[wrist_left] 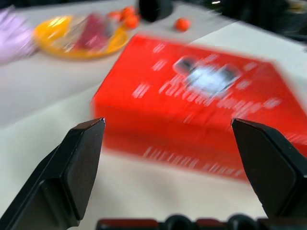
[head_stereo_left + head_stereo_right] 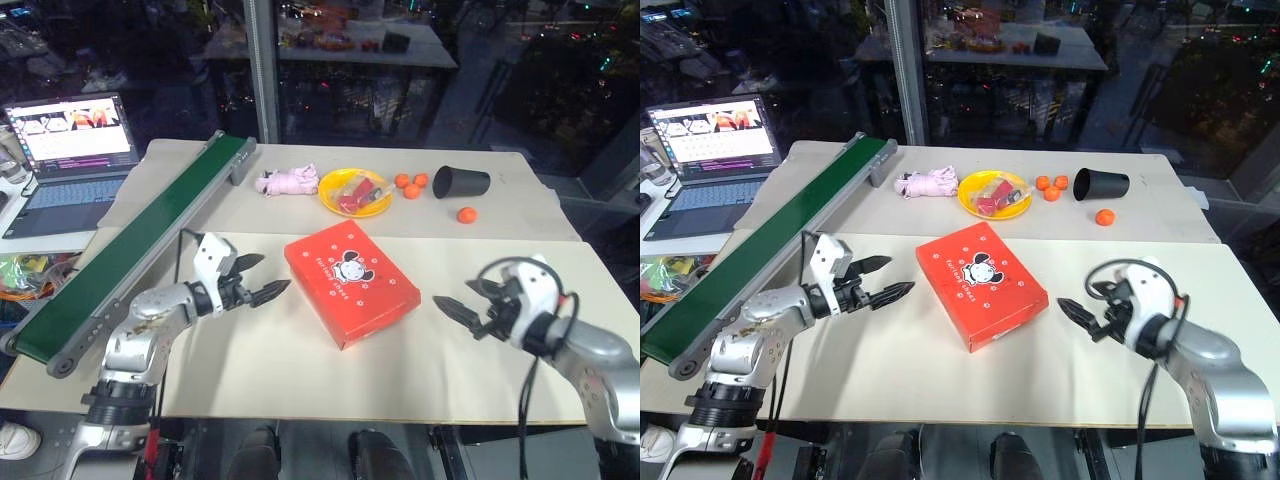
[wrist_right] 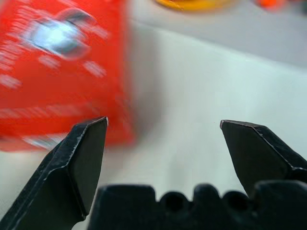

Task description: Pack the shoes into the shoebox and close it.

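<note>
Red-orange cardboard shoebox with a cartoon-face lid lies closed at mid-table, between both hands. Left gripper sits just beside its left edge, fingers spread wide, empty. Right gripper stands apart on the right, also wide, empty.

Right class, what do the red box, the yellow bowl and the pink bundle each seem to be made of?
Red box: probably printed cardboard, with crisp folded edges and a matte face. Yellow bowl: likely plastic, with a smooth, even, slightly glossy rim. Pink bundle: soft fabric, limp and creased.
</note>
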### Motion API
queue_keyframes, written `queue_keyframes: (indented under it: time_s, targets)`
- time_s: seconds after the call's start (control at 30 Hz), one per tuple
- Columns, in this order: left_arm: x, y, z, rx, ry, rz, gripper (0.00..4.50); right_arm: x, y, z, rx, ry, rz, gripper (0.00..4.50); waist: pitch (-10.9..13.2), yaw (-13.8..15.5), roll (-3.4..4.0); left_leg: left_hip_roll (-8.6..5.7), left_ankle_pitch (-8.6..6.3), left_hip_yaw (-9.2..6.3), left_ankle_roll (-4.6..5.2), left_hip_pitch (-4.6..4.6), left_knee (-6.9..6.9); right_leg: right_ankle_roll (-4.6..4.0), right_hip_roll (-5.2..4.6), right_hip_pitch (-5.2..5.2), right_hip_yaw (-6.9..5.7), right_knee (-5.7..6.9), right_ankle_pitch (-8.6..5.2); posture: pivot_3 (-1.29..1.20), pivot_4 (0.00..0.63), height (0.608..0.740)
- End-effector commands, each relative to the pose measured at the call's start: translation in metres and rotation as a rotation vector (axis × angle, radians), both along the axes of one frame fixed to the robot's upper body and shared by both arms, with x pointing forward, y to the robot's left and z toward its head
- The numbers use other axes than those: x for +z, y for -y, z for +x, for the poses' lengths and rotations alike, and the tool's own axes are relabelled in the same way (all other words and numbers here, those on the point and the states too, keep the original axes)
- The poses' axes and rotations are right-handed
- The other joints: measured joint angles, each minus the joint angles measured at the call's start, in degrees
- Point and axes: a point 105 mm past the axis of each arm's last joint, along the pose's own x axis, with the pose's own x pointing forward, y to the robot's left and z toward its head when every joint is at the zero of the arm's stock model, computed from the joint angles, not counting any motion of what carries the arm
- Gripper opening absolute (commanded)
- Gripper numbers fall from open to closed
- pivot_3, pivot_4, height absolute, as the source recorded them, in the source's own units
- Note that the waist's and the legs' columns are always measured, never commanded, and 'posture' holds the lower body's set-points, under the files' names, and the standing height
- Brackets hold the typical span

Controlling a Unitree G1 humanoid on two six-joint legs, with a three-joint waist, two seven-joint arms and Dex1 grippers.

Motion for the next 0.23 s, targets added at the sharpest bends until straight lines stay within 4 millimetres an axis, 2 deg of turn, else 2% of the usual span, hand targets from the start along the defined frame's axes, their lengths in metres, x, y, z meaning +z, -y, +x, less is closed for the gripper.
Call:
queue_keyframes:
  time_s: [0.03, 0.1, 0.23]
  targets:
    - [-0.022, -0.008, -0.006, 0.072, 0.031, 0.015, 4.5, -0.021, 0.001, -0.013, -0.024, 0.02, 0.027, 4.44, -0.01, 0.03, 0.02, 0.0, 0.0, -0.01, 0.0, 0.02, -0.02, 0.0, 0.0, 0.02, -0.01, 0.0, 0.0, 0.0, 0.15, 0.74]
    - [-0.036, -0.007, -0.012, 0.087, 0.02, 0.03, 4.5, -0.037, -0.001, -0.018, -0.027, -0.002, 0.039, 4.44, -0.02, 0.02, 0.03, 0.0, 0.0, 0.02, -0.01, 0.0, -0.03, 0.0, -0.01, -0.01, 0.01, 0.0, -0.01, 0.0, 0.15, 0.74]
    - [-0.053, -0.006, -0.021, 0.089, 0.002, 0.044, 4.5, -0.051, -0.004, -0.019, -0.03, -0.013, 0.056, 4.44, -0.02, 0.04, 0.03, 0.0, -0.01, 0.05, -0.02, 0.0, 0.02, -0.06, -0.05, -0.03, 0.0, 0.0, 0.03, 0.0, 0.15, 0.74]
